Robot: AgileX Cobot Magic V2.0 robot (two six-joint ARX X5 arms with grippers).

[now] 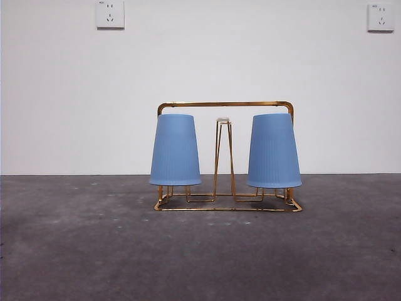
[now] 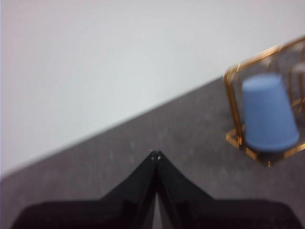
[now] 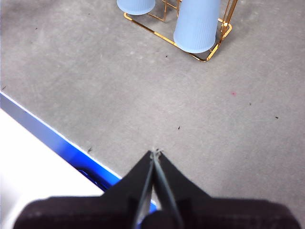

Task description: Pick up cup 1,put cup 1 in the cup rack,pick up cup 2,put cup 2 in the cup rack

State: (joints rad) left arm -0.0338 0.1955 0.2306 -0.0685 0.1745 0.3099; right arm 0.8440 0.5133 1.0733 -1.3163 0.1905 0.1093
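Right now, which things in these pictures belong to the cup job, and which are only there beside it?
Belong to the job:
- cup rack, gold wire
- left blue cup, upside down on the rack
- right blue cup, upside down on the rack
- left gripper and right gripper, both shut, away from the rack

Only there:
- two wall sockets
- grey table

So the table (image 1: pixel 94 251) is just a flat grey surface, kinda rough and speckled, with a few tiny dark flecks and one little pink dot on it. Only thing sitting directly on it is the cup rack (image 1: pixel 227 207), flat gold wire base resting on the top. Seen from the right gripper (image 3: pixel 155 152), the rack is well ahead and a bit to one side, with a wide stretch of grey between them.
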